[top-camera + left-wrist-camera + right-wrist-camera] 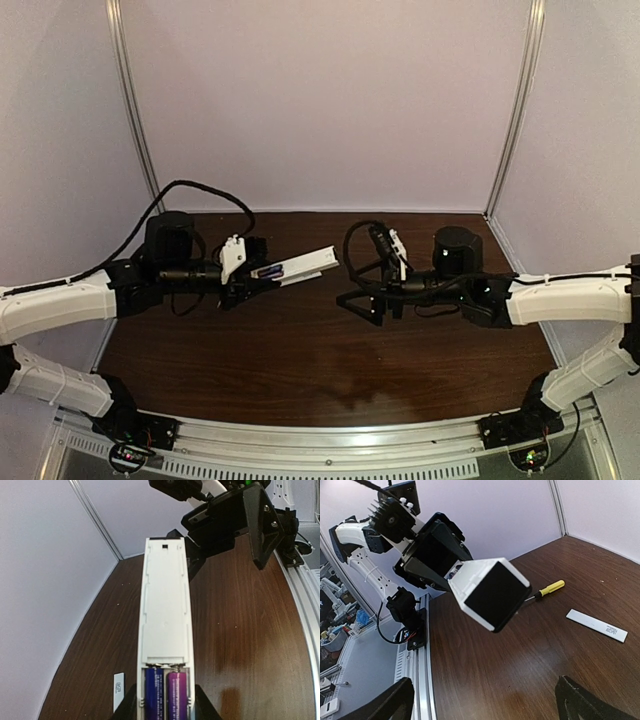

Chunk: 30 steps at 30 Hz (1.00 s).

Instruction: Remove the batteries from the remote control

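Remote control sits up in the air above the brown desk, squeezed at one end between the jaws of the left gripper, with its free end pointing at the right gripper, whose jaws are wide apart with nothing in them and not touching it. Its back is open near the held end, and the two batteries, one blue and one purple, lie side by side inside, right between the left jaws. Down on the desk, toward the far edge, lie a yellow-handled screwdriver and a thin white cover strip, near each other but apart.
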Each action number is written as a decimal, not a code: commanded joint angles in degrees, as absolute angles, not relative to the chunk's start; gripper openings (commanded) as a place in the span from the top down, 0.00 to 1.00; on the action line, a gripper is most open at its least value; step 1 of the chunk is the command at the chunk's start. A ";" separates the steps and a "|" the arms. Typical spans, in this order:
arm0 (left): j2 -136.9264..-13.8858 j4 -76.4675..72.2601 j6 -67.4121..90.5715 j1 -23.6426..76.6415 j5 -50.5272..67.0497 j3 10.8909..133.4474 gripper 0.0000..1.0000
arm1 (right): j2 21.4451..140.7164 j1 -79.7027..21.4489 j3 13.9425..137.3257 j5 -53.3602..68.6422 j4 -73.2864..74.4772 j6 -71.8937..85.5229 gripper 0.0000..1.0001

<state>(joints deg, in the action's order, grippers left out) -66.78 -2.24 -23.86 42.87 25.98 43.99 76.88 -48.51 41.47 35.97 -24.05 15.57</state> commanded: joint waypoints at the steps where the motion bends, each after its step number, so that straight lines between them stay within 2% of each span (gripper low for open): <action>1: -64.83 -6.94 -28.69 43.63 20.74 42.60 1.00 | 75.30 -48.78 44.99 28.52 -17.39 20.64 0.00; 4: -64.78 -6.12 -31.40 45.00 18.06 42.63 1.00 | 76.72 -48.70 48.01 27.15 -13.74 23.15 0.00; 9: -63.66 -4.75 -34.82 46.74 15.40 42.37 1.00 | 81.28 -48.76 54.74 31.94 -7.09 25.53 0.00; 17: -64.44 -4.31 -36.68 48.29 13.22 42.05 1.00 | 87.47 -48.78 57.72 43.20 -11.42 30.77 0.00; 22: -64.36 -4.38 -37.06 48.47 12.93 41.51 1.00 | 89.65 -48.82 57.85 45.43 -16.31 33.80 0.01; 30: -65.36 -3.58 -37.01 48.52 13.88 41.30 1.00 | 91.53 -48.89 57.92 47.34 -21.79 36.66 0.07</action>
<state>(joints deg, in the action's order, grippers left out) -64.64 -1.96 -36.58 48.23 13.65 41.76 90.45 -48.51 56.38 45.28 -17.04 34.44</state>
